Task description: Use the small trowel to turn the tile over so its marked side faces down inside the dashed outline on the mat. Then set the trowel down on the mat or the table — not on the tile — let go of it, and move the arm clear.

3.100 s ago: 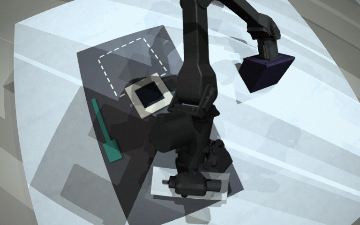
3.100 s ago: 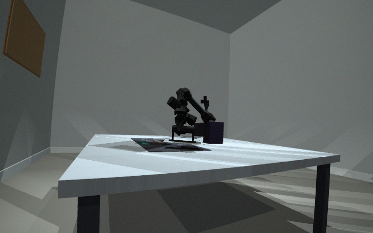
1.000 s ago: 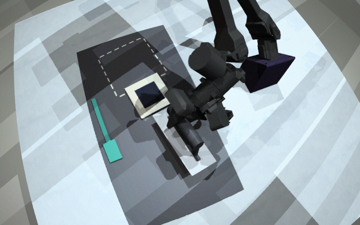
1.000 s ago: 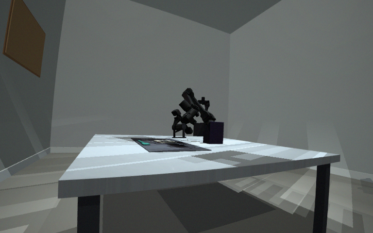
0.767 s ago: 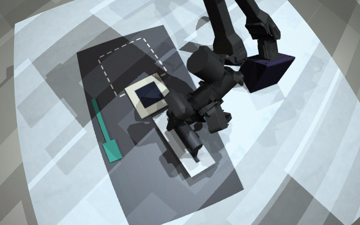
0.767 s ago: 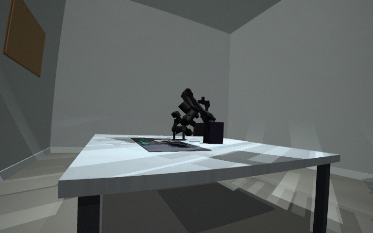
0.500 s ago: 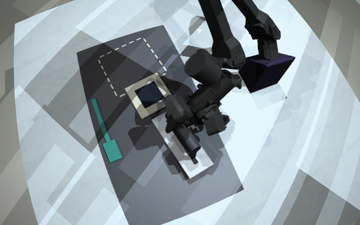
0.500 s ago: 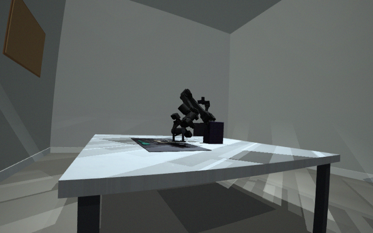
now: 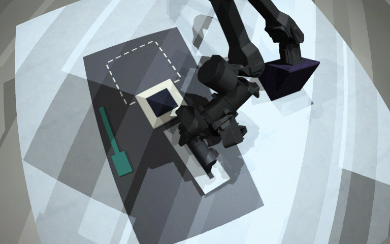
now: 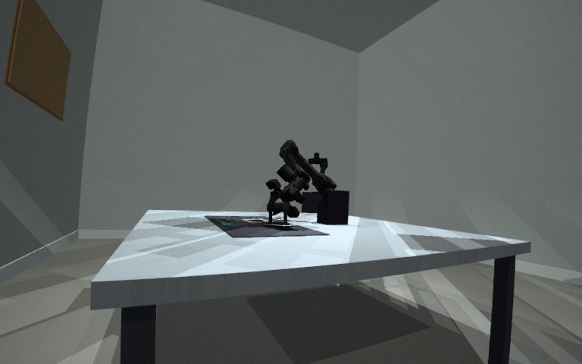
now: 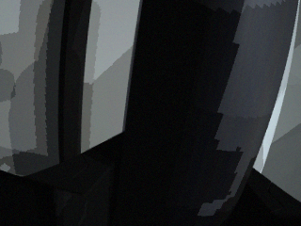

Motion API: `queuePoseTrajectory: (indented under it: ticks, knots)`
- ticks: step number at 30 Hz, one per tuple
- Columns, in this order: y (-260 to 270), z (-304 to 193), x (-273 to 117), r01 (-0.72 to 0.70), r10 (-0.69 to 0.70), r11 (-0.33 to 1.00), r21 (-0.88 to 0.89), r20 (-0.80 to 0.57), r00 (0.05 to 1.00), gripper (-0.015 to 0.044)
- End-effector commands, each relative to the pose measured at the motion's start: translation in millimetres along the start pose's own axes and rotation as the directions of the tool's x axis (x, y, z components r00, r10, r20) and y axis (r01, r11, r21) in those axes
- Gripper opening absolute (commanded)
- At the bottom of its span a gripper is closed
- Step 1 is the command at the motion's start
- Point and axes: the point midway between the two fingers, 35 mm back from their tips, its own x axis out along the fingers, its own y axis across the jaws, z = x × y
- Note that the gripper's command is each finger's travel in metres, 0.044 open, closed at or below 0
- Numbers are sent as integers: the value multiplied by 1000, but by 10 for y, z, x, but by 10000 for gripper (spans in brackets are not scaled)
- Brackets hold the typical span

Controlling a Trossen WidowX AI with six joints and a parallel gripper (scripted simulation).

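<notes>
My gripper [image 9: 198, 140] [image 10: 280, 207] [image 11: 173, 147] is shut on the thick dark handle of the trowel [image 9: 202, 153] [image 11: 188, 94]. Its long pale blade [image 9: 204, 185] lies below the handle, low over the mat [image 9: 172, 218] and roughly level, one end close beside the tile. I cannot tell whether blade and tile touch. The cream tile [image 9: 145, 96] [image 10: 254, 221] lies flat with its dark navy square facing up. It is mostly outside the dashed outline [image 9: 130, 103] and overlaps its near side. The arm covers part of the blade and the tile's right corner.
A flat green tool [image 9: 122, 163] [image 10: 223, 222] with a thin handle lies along the mat's left edge. The dark purple box [image 9: 287, 82] [image 10: 336, 207] stands under the arm's base on the table [image 9: 57, 201] [image 10: 214, 257], right of the mat.
</notes>
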Motion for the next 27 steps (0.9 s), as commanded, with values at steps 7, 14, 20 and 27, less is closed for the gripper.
queuePoseTrajectory:
  ticks: [7, 14, 20, 27]
  knots:
    - [-39, -213, 4, 3, -3, 1000, 9, -12, 1000, 0]
    - [-45, -328, -5, 3, -3, 1000, 8, -12, 1000, 0]
    - [-47, -425, -14, 3, -3, 1000, 7, -13, 1000, 0]
    - [-46, -527, -27, 4, -4, 1000, 6, -14, 1000, 0]
